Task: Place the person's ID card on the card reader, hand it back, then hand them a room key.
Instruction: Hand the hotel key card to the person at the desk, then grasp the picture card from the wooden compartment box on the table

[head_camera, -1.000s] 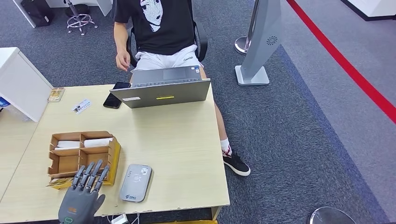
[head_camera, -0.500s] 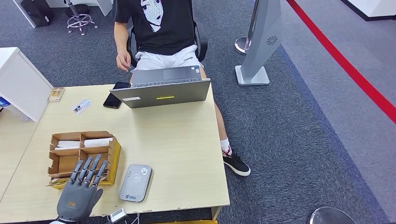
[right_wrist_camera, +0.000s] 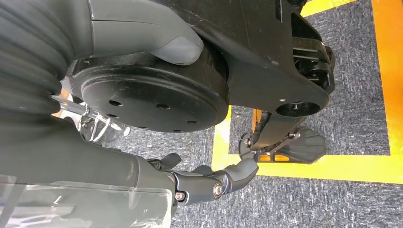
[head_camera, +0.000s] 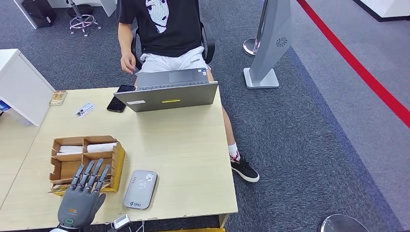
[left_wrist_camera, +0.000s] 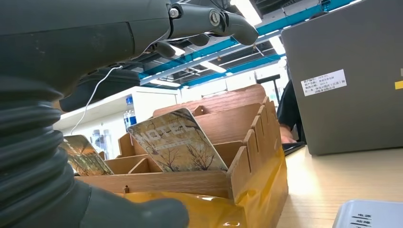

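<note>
My left hand (head_camera: 81,199) hovers at the table's near left corner, fingers spread over the front compartments of a cardboard card box (head_camera: 117,163), holding nothing. In the left wrist view a patterned room key card (left_wrist_camera: 177,142) leans upright in the box (left_wrist_camera: 247,156), between my fingers (left_wrist_camera: 209,19) and thumb (left_wrist_camera: 138,213), untouched. The grey card reader (head_camera: 140,189) lies just right of the box. A small white ID card (head_camera: 84,109) lies far left on the table, near the seated person (head_camera: 162,29). My right hand (right_wrist_camera: 119,171) hangs by my body, fingers loosely extended and empty.
An open grey laptop (head_camera: 167,95) and a black phone (head_camera: 120,98) sit at the table's far edge before the person. White cards (head_camera: 101,147) fill the box's far compartments. A white cabinet (head_camera: 21,89) stands at the left, with a small tray (head_camera: 57,97) beside it.
My left hand has drifted slightly left, and its fingertips now reach a little farther over the box's front compartments. The person and the things on the table have not moved.
</note>
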Controlling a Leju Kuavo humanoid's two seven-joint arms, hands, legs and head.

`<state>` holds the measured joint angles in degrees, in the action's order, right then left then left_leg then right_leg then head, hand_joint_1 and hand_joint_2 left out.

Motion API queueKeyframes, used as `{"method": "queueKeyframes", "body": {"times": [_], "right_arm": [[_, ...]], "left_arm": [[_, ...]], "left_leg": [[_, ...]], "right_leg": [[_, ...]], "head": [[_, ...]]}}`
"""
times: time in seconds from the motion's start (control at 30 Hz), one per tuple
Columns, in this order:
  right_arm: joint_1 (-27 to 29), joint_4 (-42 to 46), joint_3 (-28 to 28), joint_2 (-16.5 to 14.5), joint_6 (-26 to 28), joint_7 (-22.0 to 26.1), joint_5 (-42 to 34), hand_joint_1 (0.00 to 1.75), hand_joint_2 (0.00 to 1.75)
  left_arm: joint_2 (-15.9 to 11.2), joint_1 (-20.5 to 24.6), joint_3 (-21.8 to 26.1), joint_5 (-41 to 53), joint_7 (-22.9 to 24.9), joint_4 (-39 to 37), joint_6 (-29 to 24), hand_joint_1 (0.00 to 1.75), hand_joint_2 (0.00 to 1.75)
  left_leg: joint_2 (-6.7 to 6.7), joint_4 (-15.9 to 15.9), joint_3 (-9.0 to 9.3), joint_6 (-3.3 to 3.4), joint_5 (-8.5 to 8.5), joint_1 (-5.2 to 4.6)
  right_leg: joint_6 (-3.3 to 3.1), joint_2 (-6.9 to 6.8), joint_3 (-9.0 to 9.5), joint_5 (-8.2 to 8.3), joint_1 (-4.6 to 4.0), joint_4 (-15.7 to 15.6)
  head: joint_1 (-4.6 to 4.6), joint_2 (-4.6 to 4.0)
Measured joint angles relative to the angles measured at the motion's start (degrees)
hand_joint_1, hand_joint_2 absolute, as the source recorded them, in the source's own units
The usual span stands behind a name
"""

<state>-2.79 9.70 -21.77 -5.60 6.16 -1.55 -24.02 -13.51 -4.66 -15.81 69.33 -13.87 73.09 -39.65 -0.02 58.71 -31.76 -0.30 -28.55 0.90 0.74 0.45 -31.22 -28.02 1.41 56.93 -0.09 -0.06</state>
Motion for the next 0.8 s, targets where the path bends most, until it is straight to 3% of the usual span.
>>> {"method": "queueKeyframes", "body": {"times": [0.8], "right_arm": [[0.11,-0.02,0.01,0.0,0.05,0.43,-0.81,0.0,1.75]], "left_arm": [[-2.15,-1.01,-0.02,-1.46,1.86,0.22,0.0,1.75,1.75]], "left_leg": [[0.0,0.0,0.0,0.0,0.0,0.0]], "right_leg": [[0.0,0.0,0.0,0.0,0.0,0.0]], "head": [[0.0,-0.01]]}}
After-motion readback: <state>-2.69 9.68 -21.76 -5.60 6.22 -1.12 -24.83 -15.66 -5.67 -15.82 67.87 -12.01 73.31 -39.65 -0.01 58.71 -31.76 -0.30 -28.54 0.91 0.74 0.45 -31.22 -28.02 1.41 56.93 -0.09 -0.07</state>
